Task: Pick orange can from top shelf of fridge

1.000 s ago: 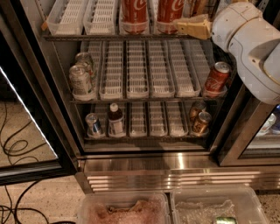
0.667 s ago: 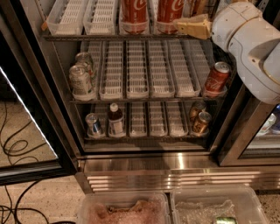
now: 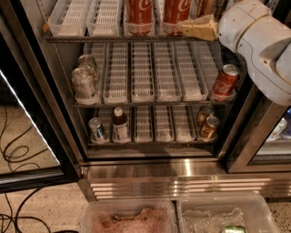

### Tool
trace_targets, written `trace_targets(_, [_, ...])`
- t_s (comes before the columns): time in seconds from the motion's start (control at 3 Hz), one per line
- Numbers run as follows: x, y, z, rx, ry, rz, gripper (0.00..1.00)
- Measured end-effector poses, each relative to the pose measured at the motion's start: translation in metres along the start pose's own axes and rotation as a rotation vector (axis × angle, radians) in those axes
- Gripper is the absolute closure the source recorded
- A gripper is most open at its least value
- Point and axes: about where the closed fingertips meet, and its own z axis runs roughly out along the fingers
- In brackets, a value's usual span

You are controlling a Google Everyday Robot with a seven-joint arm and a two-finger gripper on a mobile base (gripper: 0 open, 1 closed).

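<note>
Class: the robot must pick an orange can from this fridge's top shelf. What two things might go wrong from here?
1. The end effector sits at the top shelf right beside a red Coca-Cola can; it may bump or grab that instead.
2. The white arm passes close to the lone red can one rack down and might topple it.

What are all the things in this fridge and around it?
Cola cans: two, red, top shelf, middle lanes.
Orange can: one, orange, top shelf right, partly hidden behind the hand.
Silver cans: two, grey, middle shelf, left.
Red can: one, red, middle shelf, right.
Small silver can: one, grey, bottom shelf, left.
Bottle: one, dark, white label, beside it.
Amber cans: two, amber, bottom shelf, right.
Tubs: two, clear, floor, front.
Cables: some, black, floor, left.
Arm: one, white, upper right.
Hand: one, tan, at top shelf, right side.
</note>
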Motion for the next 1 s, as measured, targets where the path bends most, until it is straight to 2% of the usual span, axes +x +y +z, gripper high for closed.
trace_targets(0.33, [-0.0025, 0.0093, 0.0042, -0.084, -0.008, -0.023, 0.0])
trace_targets(0.67, [-0.0037, 0.0094, 0.0052, -0.079, -0.009, -0.019, 0.0])
trace_targets(1.0, [-0.0022, 0.0045, 0.0067, -0.048, -0.003, -0.007, 0.0])
